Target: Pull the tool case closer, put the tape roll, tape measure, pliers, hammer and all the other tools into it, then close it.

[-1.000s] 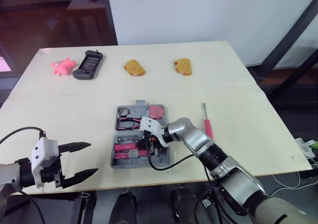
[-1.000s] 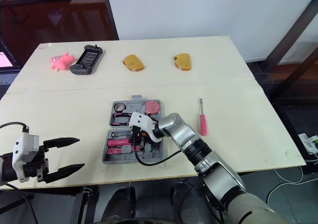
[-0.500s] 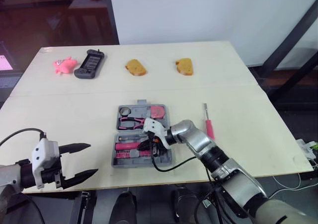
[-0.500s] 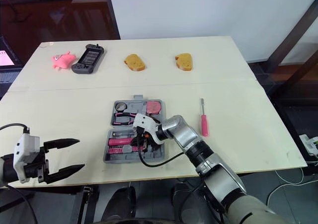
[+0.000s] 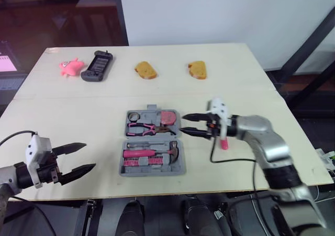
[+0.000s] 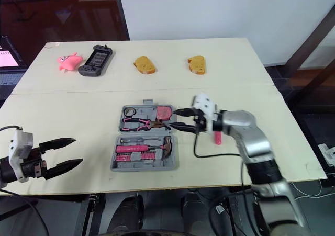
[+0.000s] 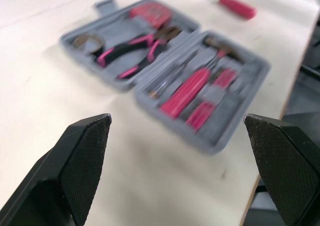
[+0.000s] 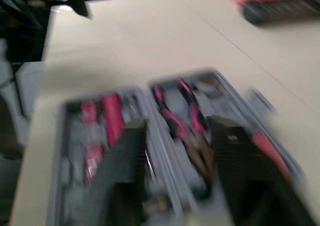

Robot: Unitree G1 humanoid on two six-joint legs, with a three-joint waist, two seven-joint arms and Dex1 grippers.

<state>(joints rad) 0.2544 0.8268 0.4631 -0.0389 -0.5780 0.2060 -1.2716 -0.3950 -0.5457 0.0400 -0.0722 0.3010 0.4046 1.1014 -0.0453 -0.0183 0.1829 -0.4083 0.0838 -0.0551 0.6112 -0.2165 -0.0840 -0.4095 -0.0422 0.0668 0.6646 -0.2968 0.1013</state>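
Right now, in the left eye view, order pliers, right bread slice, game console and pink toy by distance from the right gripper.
1. pliers, in the tool case
2. right bread slice, far edge
3. game console, far left
4. pink toy, leftmost

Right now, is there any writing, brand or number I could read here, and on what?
No text is readable.
Tool case: no label visible.
Black handheld device: any markings too small to read.
Lit screen left of the table: too small to read.
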